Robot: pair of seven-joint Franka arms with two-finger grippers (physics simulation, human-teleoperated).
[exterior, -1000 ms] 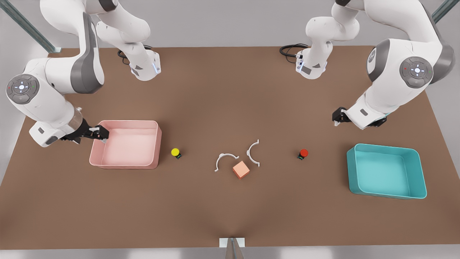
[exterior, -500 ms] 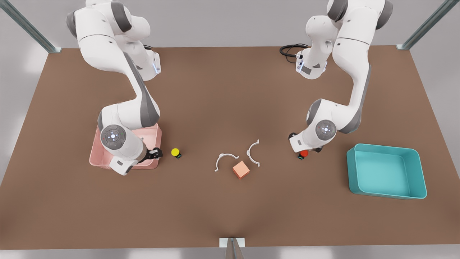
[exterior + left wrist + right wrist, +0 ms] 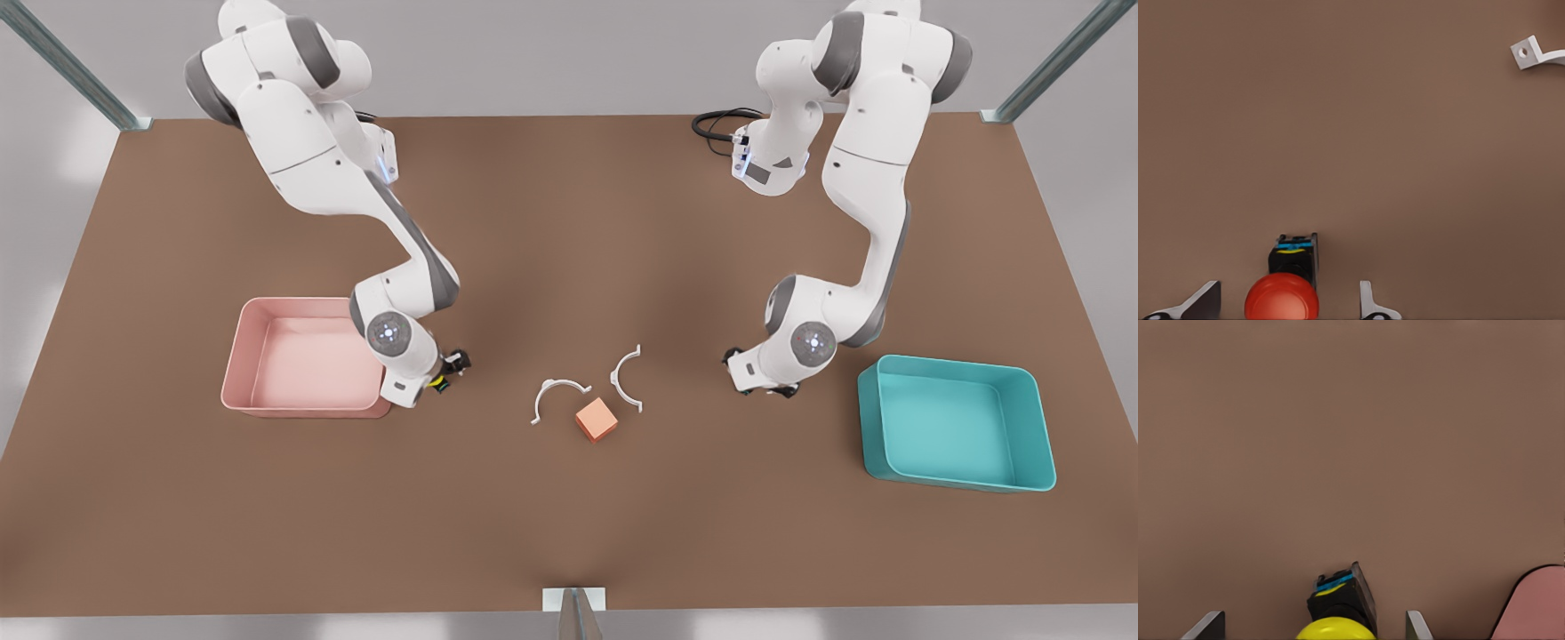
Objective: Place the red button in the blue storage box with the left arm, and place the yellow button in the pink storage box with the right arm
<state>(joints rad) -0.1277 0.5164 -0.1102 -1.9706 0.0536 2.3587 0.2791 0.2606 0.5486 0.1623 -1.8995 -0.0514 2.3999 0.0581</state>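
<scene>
In the left wrist view the red button (image 3: 1281,297) lies on the brown table between the two fingertips of my left gripper (image 3: 1286,304), which is open and not touching it. In the front view that gripper (image 3: 760,388) is at the front view's right, its wrist covering the button, left of the blue storage box (image 3: 956,427). My right gripper (image 3: 1313,625) is open astride the yellow button (image 3: 1336,628). In the front view it (image 3: 446,372) hangs over the yellow button (image 3: 438,384), just right of the pink storage box (image 3: 307,360). Both boxes hold nothing.
A salmon-orange cube (image 3: 597,419) and two white curved clamps (image 3: 558,396) (image 3: 628,378) lie mid-table between the arms. One clamp end (image 3: 1535,52) shows in the left wrist view. A corner of the pink box (image 3: 1531,607) is close to the right gripper.
Both arms swung inward and came down over their buttons: the right gripper from the pink box's outer side to the yellow button, the left gripper onto the red button, now covered in the front view.
</scene>
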